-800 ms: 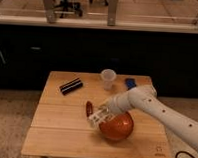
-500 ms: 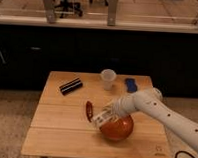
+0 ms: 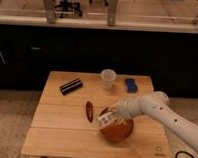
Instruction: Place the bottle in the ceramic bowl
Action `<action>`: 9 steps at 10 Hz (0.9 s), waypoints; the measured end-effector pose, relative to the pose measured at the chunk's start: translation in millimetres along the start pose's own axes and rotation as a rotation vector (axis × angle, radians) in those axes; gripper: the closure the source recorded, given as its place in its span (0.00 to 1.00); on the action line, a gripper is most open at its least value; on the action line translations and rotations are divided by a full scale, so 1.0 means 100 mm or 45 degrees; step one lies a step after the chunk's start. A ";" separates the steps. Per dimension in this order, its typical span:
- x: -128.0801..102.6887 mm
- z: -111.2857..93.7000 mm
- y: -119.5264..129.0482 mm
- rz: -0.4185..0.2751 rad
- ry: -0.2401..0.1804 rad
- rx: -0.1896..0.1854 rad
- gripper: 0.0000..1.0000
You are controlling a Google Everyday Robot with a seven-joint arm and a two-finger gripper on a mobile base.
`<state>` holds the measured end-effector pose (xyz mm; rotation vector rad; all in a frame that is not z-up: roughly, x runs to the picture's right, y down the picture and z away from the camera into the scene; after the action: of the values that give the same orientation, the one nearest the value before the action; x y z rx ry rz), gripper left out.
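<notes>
The glossy orange-red ceramic bowl point(image 3: 118, 130) stands on the front right part of the wooden table point(image 3: 59, 136). My gripper point(image 3: 107, 119) hangs over the bowl's left rim, at the end of the white arm point(image 3: 156, 109) that reaches in from the right. It is shut on a small brownish bottle point(image 3: 109, 121), held just above the bowl's inside. The bottle blends with the bowl's colour and is partly hidden by the gripper.
A slim red object point(image 3: 89, 111) lies on the table just left of the bowl. A black oblong object point(image 3: 71, 85) lies at the back left. A translucent whitish cup point(image 3: 108, 79) and a blue object point(image 3: 130, 85) stand at the back.
My gripper has moved a little to the right with the bottle, from beside the bowl's left edge to over its rim. The other objects have not moved.
</notes>
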<state>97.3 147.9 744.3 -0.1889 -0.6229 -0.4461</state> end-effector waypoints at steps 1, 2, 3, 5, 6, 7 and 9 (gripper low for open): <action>0.02 -0.02 0.02 0.009 0.007 0.003 1.00; 0.03 -0.03 0.03 0.014 0.013 0.005 1.00; 0.04 -0.03 0.04 0.016 0.018 0.005 1.00; 0.06 -0.05 0.06 0.022 0.027 0.009 1.00; 0.06 -0.06 0.07 0.025 0.030 0.012 1.00; 0.07 -0.07 0.08 0.027 0.033 0.013 1.00; 0.08 -0.05 0.09 0.028 0.032 0.010 1.00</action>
<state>110.3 151.6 744.8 -0.1824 -0.5969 -0.4244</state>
